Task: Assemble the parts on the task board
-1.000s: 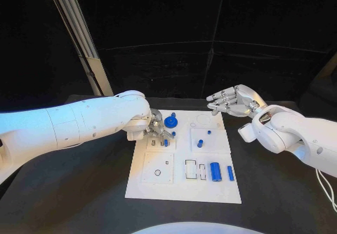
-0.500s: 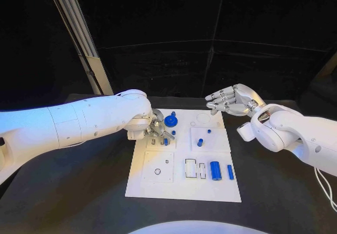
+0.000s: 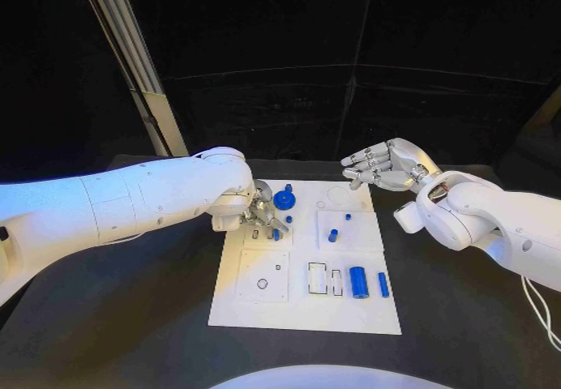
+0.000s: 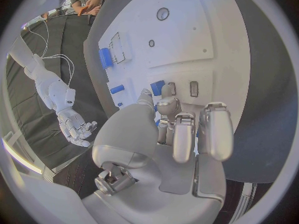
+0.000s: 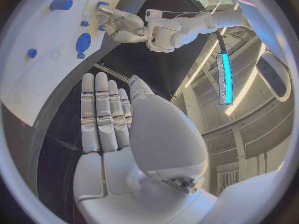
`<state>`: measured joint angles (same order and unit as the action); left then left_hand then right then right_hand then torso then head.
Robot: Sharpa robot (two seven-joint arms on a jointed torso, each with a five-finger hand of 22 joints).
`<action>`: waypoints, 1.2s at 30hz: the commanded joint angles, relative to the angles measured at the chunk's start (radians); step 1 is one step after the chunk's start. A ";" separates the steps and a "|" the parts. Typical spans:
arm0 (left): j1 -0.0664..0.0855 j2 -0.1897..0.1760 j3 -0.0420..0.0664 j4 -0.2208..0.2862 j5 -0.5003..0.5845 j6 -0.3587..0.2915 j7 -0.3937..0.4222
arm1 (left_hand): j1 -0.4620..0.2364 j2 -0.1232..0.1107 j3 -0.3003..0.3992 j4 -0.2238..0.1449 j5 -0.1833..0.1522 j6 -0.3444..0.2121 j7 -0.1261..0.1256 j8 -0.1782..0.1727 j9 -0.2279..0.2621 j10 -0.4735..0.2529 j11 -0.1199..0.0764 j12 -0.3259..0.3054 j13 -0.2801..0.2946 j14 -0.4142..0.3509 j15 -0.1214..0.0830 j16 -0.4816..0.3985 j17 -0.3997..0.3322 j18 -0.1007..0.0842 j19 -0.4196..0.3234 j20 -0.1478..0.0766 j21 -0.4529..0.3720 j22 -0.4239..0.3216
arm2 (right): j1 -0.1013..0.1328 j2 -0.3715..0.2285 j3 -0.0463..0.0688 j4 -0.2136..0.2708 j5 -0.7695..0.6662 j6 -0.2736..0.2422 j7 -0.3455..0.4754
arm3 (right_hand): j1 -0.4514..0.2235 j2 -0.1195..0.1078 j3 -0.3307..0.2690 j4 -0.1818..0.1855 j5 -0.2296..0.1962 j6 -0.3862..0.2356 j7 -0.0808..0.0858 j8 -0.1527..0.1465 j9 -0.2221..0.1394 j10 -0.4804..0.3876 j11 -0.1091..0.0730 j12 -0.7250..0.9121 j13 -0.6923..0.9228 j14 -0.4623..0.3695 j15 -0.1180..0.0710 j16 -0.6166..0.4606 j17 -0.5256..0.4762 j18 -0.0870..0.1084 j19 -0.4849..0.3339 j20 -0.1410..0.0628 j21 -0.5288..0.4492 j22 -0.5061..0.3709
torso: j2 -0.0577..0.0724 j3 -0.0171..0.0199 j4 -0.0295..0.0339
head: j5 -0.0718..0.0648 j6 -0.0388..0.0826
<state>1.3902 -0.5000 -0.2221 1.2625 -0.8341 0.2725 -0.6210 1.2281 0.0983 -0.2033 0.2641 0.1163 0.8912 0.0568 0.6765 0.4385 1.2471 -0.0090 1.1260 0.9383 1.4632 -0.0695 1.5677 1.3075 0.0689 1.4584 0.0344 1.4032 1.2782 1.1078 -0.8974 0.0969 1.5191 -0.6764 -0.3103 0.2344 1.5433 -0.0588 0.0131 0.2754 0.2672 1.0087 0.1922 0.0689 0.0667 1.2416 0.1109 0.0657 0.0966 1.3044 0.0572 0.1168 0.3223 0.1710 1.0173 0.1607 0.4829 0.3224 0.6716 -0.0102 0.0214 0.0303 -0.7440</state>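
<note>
- Head view: white rectangular task board [image 3: 306, 312] flat on black table [image 3: 140, 324], mid-table; left part covered by left arm.
- Left hand [image 3: 259, 212] lowered onto board's left slots, slightly shifted since 1.0 s ago; fingers curled beside small blue part [image 3: 276, 235]. Cannot tell whether grasped; insertion judged in progress.
- Right hand [image 3: 386, 168] raised past board's far right corner, fingers apart, holding nothing; barely moved.
- Large blue cylinder [image 3: 359, 284] lying near board's right edge, unmoved.
- Left wrist view: fingertips [image 4: 167, 106] just beside blue part [image 4: 157, 87] at rectangular slots, also visible in head view.
</note>
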 commanded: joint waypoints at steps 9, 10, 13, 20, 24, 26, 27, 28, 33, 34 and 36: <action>0.001 0.008 0.000 -0.011 -0.005 0.023 -0.004 | 0.022 0.001 0.014 -0.009 0.005 -0.011 0.000 0.010 0.005 0.003 -0.006 0.003 0.002 0.108 -0.007 0.003 0.263 -0.012 0.015 -0.003 0.009 0.005 | 0.002 0.001 0.001 0.000 0.001 0.008 0.003 | -0.011 -0.001 -0.007 -0.002 0.007 -0.006 0.000 -0.006 -0.001 -0.004 0.007 -0.002 -0.004 0.001 0.002 -0.009 -0.004 0.010 0.004 0.004 -0.012 -0.005 | 0.000 -0.0002 -0.0002 | -0.002 -0.002; 0.001 0.009 0.000 -0.012 -0.005 0.024 -0.004 | 0.024 0.001 0.015 -0.010 0.005 -0.011 0.000 0.010 0.005 0.003 -0.006 0.003 0.003 0.108 -0.007 0.003 0.263 -0.013 0.015 -0.003 0.009 0.006 | 0.002 0.002 0.001 0.000 0.001 0.009 0.003 | -0.011 -0.001 -0.007 -0.002 0.007 -0.006 0.000 -0.006 -0.001 -0.004 0.007 -0.002 -0.004 0.001 0.002 -0.009 -0.004 0.010 0.004 0.004 -0.012 -0.005 | 0.000 -0.0003 0.0000 | -0.002 -0.002; 0.001 0.010 -0.001 -0.012 -0.005 0.026 0.000 | 0.028 0.002 0.019 -0.012 0.005 -0.012 0.000 0.011 0.006 0.003 -0.006 0.003 0.003 0.108 -0.007 0.003 0.263 -0.013 0.015 -0.003 0.009 0.006 | 0.002 0.002 0.001 0.000 0.001 0.010 0.003 | -0.011 -0.001 -0.007 -0.002 0.008 -0.007 0.000 -0.006 -0.001 -0.005 0.007 -0.002 -0.005 0.000 0.002 -0.010 -0.004 0.010 0.004 0.004 -0.013 -0.006 | 0.000 -0.0003 0.0001 | -0.003 -0.003; 0.001 0.009 -0.002 -0.010 -0.005 0.036 0.014 | 0.092 0.010 0.070 -0.048 0.010 -0.023 -0.004 0.011 0.012 -0.001 -0.010 -0.001 0.001 0.108 -0.011 0.003 0.263 -0.012 0.013 -0.005 0.009 0.007 | 0.002 0.003 0.001 -0.001 0.001 0.014 0.004 | -0.011 0.000 -0.007 -0.002 0.008 -0.007 0.000 -0.006 -0.001 -0.005 0.007 -0.002 -0.005 0.000 0.002 -0.011 -0.004 0.010 0.004 0.004 -0.014 -0.006 | 0.000 -0.0002 0.0002 | -0.003 -0.006; 0.001 0.008 -0.002 -0.007 -0.004 0.043 0.023 | 0.164 0.011 0.128 -0.092 0.022 -0.031 -0.010 0.002 0.010 -0.010 -0.016 -0.012 -0.006 0.108 -0.016 0.003 0.263 -0.011 0.011 -0.010 0.007 0.005 | 0.002 0.004 0.001 -0.002 0.001 0.016 0.004 | -0.011 0.000 -0.007 -0.002 0.010 -0.007 0.000 -0.006 -0.001 -0.005 0.007 -0.002 -0.006 0.000 0.002 -0.012 -0.005 0.010 0.004 0.005 -0.015 -0.007 | 0.000 -0.0004 0.0002 | -0.003 -0.008; 0.001 0.006 -0.002 -0.005 -0.004 0.043 0.028 | 0.177 0.008 0.152 -0.100 0.025 -0.032 -0.009 -0.004 0.007 -0.012 -0.016 -0.017 -0.008 0.108 -0.017 0.003 0.263 -0.011 0.010 -0.011 0.007 0.005 | 0.002 0.005 0.001 -0.002 0.001 0.017 0.004 | -0.011 0.001 -0.007 -0.003 0.011 -0.007 0.000 -0.006 -0.001 -0.005 0.007 -0.002 -0.006 0.000 0.002 -0.012 -0.005 0.010 0.004 0.005 -0.016 -0.008 | 0.000 -0.0006 0.0003 | -0.003 -0.008; 0.000 0.005 -0.002 -0.004 -0.004 0.041 0.030 | 0.186 0.006 0.171 -0.105 0.027 -0.032 -0.009 -0.008 0.005 -0.013 -0.015 -0.020 -0.010 0.108 -0.017 0.003 0.263 -0.011 0.009 -0.012 0.006 0.005 | 0.002 0.005 0.001 -0.003 0.001 0.017 0.004 | -0.011 0.001 -0.007 -0.003 0.011 -0.007 0.000 -0.006 -0.001 -0.005 0.007 -0.002 -0.006 0.000 0.002 -0.012 -0.005 0.010 0.004 0.005 -0.016 -0.008 | 0.001 -0.0006 0.0004 | -0.003 -0.009; 0.000 0.004 -0.002 -0.002 -0.001 0.038 0.033 | 0.195 0.004 0.194 -0.110 0.030 -0.033 -0.008 -0.012 0.003 -0.014 -0.016 -0.023 -0.011 0.108 -0.018 0.003 0.263 -0.011 0.009 -0.013 0.006 0.004 | 0.002 0.006 0.001 -0.003 0.001 0.018 0.004 | -0.011 0.001 -0.007 -0.003 0.012 -0.007 0.000 -0.006 -0.001 -0.006 0.007 -0.002 -0.007 0.000 0.002 -0.013 -0.005 0.010 0.004 0.005 -0.017 -0.008 | 0.001 -0.0006 0.0004 | -0.003 -0.009; 0.000 -0.006 -0.002 0.009 0.011 0.008 0.053 | 0.224 -0.042 0.365 -0.141 0.115 -0.043 -0.003 -0.024 0.003 -0.017 -0.014 -0.043 -0.022 0.108 -0.016 0.003 0.263 -0.009 0.006 -0.013 0.001 -0.001 | 0.002 0.008 0.001 -0.005 0.001 0.020 0.005 | -0.011 0.002 -0.008 -0.003 0.016 -0.008 0.000 -0.006 -0.001 -0.006 0.007 -0.001 -0.008 0.000 0.003 -0.015 -0.005 0.011 0.004 0.005 -0.019 -0.010 | 0.000 -0.0009 0.0006 | -0.004 -0.009; 0.000 -0.009 -0.002 0.013 0.012 -0.001 0.058 | 0.211 -0.066 0.437 -0.144 0.120 -0.046 0.005 -0.019 0.009 -0.014 -0.011 -0.048 -0.025 0.108 -0.010 0.003 0.263 -0.008 0.006 -0.014 0.000 -0.001 | 0.002 0.008 0.001 -0.006 0.001 0.020 0.005 | -0.011 0.002 -0.008 -0.004 0.017 -0.008 0.000 -0.006 -0.001 -0.006 0.007 -0.001 -0.008 0.000 0.003 -0.015 -0.006 0.011 0.004 0.005 -0.020 -0.010 | 0.000 -0.0009 0.0007 | -0.004 -0.009; 0.000 -0.018 -0.002 0.022 0.014 -0.022 0.068 | 0.188 -0.110 0.550 -0.157 0.120 -0.052 0.007 -0.009 0.020 -0.009 -0.011 -0.051 -0.027 0.108 -0.007 0.003 0.263 -0.009 0.006 -0.008 0.000 0.001 | 0.002 0.009 0.001 -0.007 0.001 0.021 0.005 | -0.011 0.002 -0.008 -0.004 0.018 -0.008 0.000 -0.006 -0.001 -0.006 0.007 -0.001 -0.009 0.001 0.003 -0.015 -0.006 0.011 0.004 0.005 -0.020 -0.010 | 0.000 -0.0010 0.0015 | -0.005 -0.010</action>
<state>1.3898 -0.5141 -0.2242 1.2780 -0.8298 0.2851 -0.5872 1.4281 0.0068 0.1520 0.2777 0.2353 0.8447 0.0641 0.6607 0.4533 1.2294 -0.0161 1.0785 0.9121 1.4670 -0.0806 1.5677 1.3075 0.0690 1.4677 0.0252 1.4067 1.2780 1.1077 -0.8898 0.0968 1.5117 -0.6765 -0.3002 0.2325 1.5434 -0.0588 0.0104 0.2727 0.2820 1.0087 0.1921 0.0690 0.0668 1.2380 0.1145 0.0657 0.0894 1.3043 0.0572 0.1045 0.3177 0.1709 1.0172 0.1607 0.4674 0.3136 0.6718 -0.0108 0.0215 0.0257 -0.7534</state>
